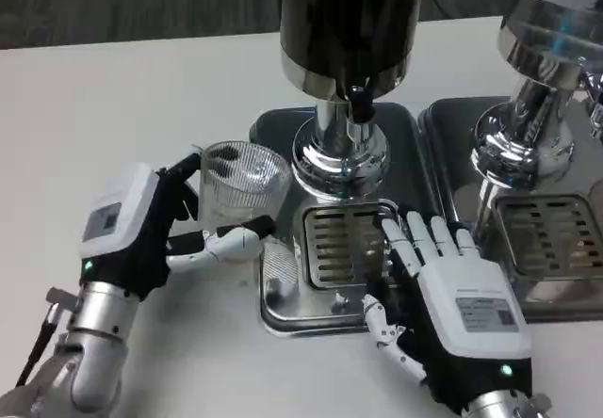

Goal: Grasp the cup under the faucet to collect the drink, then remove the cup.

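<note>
A clear ribbed cup is held in the air over the left edge of the steel drip tray, left of the dispenser's faucet. My left hand wraps around the cup from the left, with fingers behind it and the thumb in front. The cup looks empty. My right hand lies flat and open on the right side of the tray, fingers stretched toward the slotted grate. The faucet hangs above the grate, with nothing under it.
A black and chrome drink dispenser rises from the tray's back. A second chrome dispenser with its own tray and grate stands at the right. White table stretches to the left and front.
</note>
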Robot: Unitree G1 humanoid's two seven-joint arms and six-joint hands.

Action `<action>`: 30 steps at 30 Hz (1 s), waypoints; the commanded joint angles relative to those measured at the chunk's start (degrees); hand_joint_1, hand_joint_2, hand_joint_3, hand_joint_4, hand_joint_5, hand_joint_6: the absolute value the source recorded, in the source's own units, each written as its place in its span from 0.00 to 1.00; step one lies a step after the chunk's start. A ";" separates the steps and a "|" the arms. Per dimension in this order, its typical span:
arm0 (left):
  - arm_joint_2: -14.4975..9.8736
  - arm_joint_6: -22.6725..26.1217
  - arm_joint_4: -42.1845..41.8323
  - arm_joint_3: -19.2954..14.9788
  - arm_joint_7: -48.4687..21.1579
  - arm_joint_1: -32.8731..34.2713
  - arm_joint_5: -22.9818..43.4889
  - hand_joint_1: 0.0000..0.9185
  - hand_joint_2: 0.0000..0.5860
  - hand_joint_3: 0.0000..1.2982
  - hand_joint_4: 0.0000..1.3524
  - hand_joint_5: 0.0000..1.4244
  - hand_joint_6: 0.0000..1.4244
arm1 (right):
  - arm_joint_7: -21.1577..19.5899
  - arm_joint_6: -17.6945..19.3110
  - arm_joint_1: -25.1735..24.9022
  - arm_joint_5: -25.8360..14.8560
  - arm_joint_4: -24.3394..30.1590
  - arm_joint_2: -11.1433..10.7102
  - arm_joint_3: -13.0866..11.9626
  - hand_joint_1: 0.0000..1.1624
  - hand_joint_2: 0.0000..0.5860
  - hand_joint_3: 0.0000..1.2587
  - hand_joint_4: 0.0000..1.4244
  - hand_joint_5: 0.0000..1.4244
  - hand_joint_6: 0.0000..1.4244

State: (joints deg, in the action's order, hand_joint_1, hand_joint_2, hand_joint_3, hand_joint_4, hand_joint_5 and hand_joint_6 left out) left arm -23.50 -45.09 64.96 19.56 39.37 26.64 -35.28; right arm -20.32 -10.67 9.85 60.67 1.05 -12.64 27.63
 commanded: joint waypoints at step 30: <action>10.08 3.11 7.05 7.06 3.22 11.58 -6.45 0.40 0.26 0.28 0.30 0.55 0.60 | -1.74 -2.28 1.89 -1.26 2.00 1.72 -1.99 0.00 0.86 0.08 0.00 0.00 0.00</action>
State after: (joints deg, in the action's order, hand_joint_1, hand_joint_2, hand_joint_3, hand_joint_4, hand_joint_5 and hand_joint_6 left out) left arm -14.05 -42.18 71.74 25.73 41.79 36.02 -41.11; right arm -20.99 -13.01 11.65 60.21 2.78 -11.21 26.10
